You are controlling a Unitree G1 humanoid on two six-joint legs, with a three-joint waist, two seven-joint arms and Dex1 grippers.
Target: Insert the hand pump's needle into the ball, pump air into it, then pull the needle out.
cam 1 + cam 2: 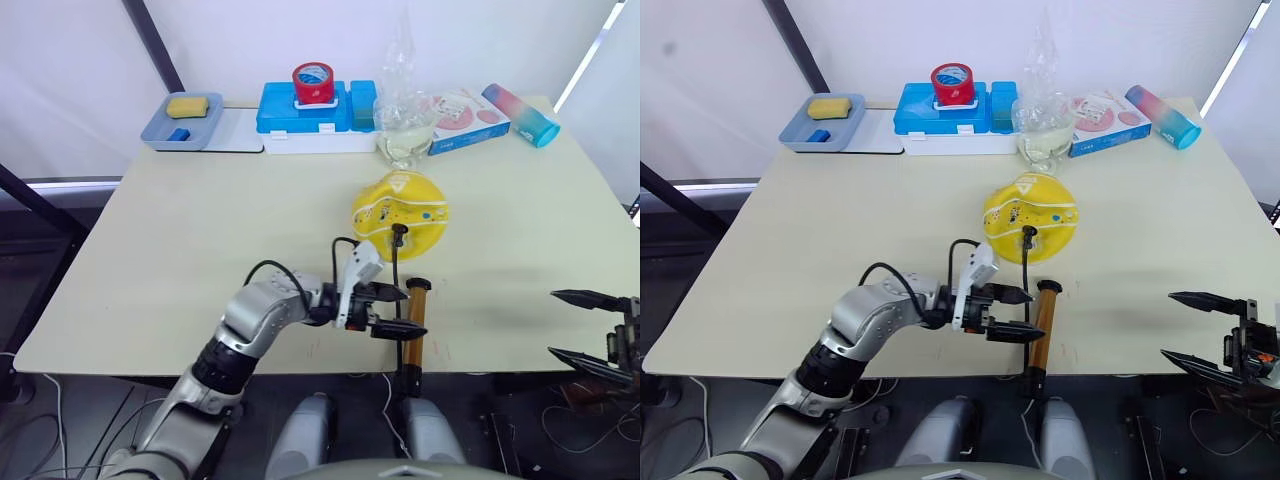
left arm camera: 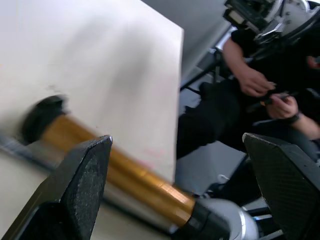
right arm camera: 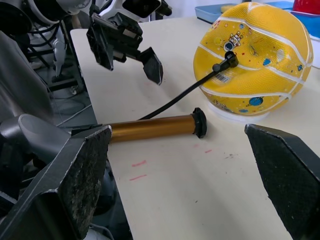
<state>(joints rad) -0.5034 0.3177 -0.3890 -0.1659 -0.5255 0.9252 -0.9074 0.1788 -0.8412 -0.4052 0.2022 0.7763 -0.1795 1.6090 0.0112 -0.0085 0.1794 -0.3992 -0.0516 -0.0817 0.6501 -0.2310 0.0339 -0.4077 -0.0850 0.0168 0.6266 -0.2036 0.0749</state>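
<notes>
Fingers of left gripper (image 1: 392, 311) spread wide, poised just left of hand pump (image 1: 414, 325), straddling empty air beside its copper tube, touching nothing. Fingers of right gripper (image 1: 586, 330) likewise spread, empty, hanging off the near right table corner, well apart from pump and ball.

Task status, judged from layout:
- Needle (image 3: 229, 61) seated in the ball (image 1: 400, 213), black fitting against the yellow skin, black hose (image 3: 180, 96) running back to the pump. Insertion judged done.
- Ball round in right wrist view, resting on a white ring base, centre of table, beyond the pump.
- Pump lay flat near the front edge, end cap toward the ball, handle end overhanging the edge. Not held.
- Remaining: pumping (extent already done not determinable), then needle withdrawal.

Surface: pale beige table (image 1: 180, 260), faint red marks near the pump. Far edge, left to right: grey-blue tray (image 1: 160, 132) with yellow sponge (image 1: 187, 106), blue case (image 1: 300, 118) with red tape roll (image 1: 313, 83) on top, clear bag (image 1: 403, 110), printed box (image 1: 463, 118), multicoloured tube (image 1: 520, 113).

Room: white curtain walls, dark frame poles. Seated person in black (image 2: 235, 105) visible beyond the table edge.
</notes>
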